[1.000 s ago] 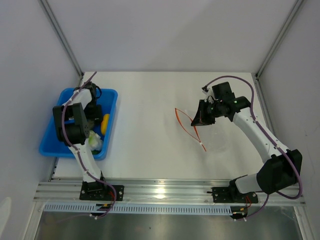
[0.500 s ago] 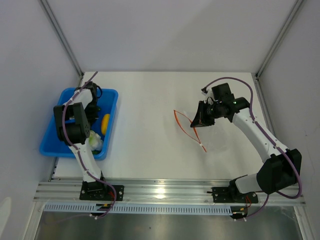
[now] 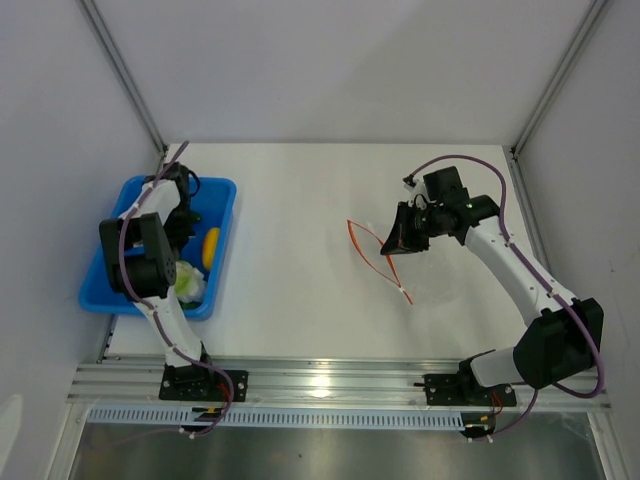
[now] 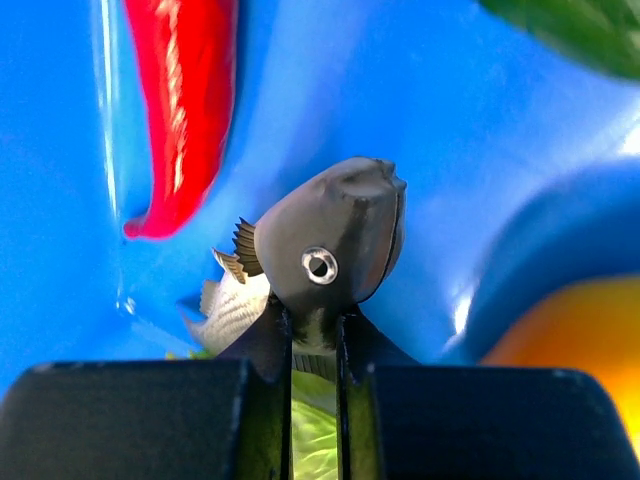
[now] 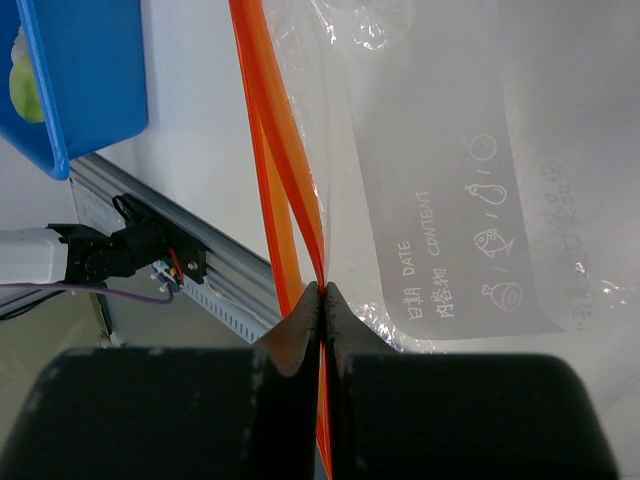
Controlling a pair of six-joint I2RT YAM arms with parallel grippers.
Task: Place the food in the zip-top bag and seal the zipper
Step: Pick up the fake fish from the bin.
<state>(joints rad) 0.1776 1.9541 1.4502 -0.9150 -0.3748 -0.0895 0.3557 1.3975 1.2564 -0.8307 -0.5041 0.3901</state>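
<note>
Bag [image 5: 450, 150] lying toward desk's right edge | right gripper [image 5: 322, 292] pinching closed on zipper [image 5: 275, 150] | left gripper [image 4: 340, 240] closed, gripping toy fish, hanging inside tray [image 4: 420, 130] at left edge, by leafy vegetable [image 4: 228, 310]

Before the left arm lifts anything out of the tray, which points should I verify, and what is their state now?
1. Right gripper pinches the zipper: ok.
2. Zip-top bag mouth open, strips parted: ok.
3. Left gripper inside the blue tray, beside the red chili: ok.
4. Left gripper holds a piece: ok, a toy fish.
5. Bag loaded: not ok, nothing shows inside.
</note>
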